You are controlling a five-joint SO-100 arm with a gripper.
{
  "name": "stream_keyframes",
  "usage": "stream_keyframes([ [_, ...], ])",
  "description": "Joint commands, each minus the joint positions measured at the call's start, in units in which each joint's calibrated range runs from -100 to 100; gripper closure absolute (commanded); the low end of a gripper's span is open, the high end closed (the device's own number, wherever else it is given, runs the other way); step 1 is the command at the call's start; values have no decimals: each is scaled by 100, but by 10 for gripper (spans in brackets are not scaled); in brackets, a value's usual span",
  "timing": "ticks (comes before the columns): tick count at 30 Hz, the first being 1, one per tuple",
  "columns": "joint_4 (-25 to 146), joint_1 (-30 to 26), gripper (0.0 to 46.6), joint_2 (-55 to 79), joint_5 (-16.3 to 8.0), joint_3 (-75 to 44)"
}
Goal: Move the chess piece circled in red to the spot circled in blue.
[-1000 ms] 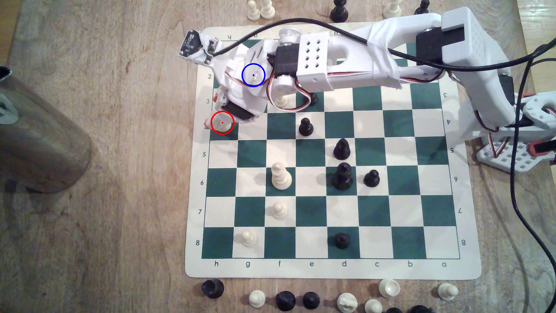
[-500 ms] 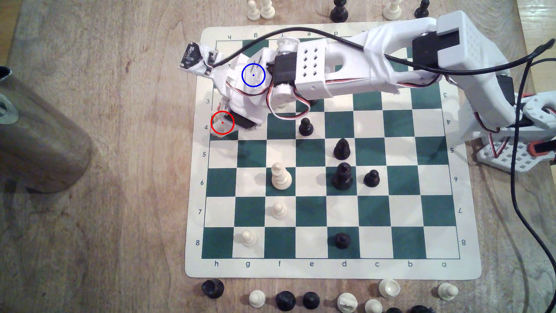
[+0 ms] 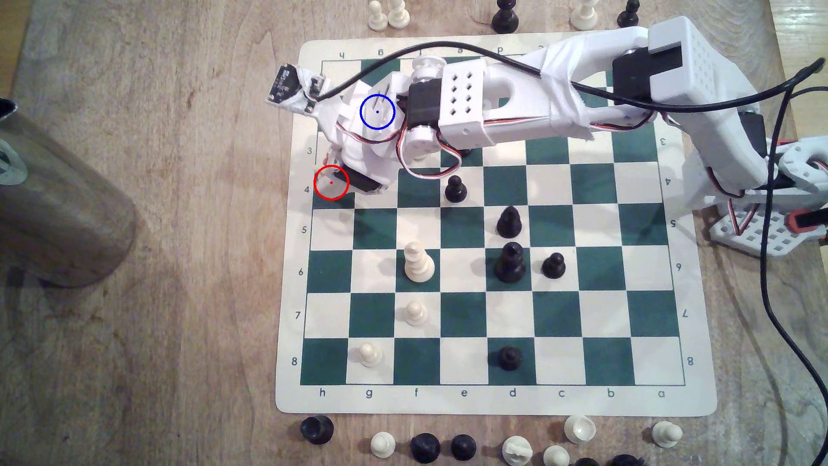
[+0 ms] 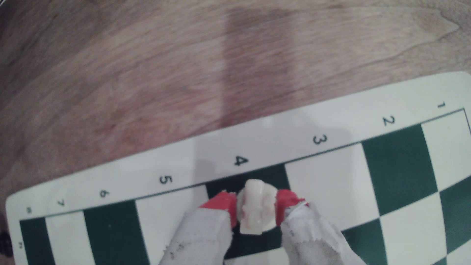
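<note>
Red-tipped fingers (image 4: pixel 285 203) of your gripper (image 4: pixel 254 207) closing around the cream knight (image 4: pixel 252 206) on the board's (image 4: pixel 331 122) edge square, bare margin at twelve o'clock.

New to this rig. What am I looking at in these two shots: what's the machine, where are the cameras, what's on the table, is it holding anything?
It is a small white robot arm reaching over a green-and-cream chessboard on a wooden table. One picture comes from a camera looking down from above; the other from a camera on the arm's wrist, looking along the gripper.

Black and cream chessmen stand on the board, with more off it along two edges. The drawn red circle marks the piece to move, a cream knight on the green row-4 edge square. The blue circle marks its destination, now hidden under the arm.

The red-tipped fingers sit on either side of the knight, very close; contact is unclear.
</note>
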Motion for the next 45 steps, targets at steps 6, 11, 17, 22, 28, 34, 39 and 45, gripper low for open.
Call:
stream_keyframes([
  [6,-107,-49,462,-262,-34,-453],
  [11,-132,-10,462,-585,-63,-444],
  [17,-42,45,462,-1773,-59,-190],
  [22,261,60,462,-2665,88,363],
  [28,196,287,462,-3225,283,1497],
  [34,-607,678,462,-3488,410,2793],
  [39,-926,928,462,-3310,484,3056],
  [45,-1401,1030,462,-2682,484,3056],
])
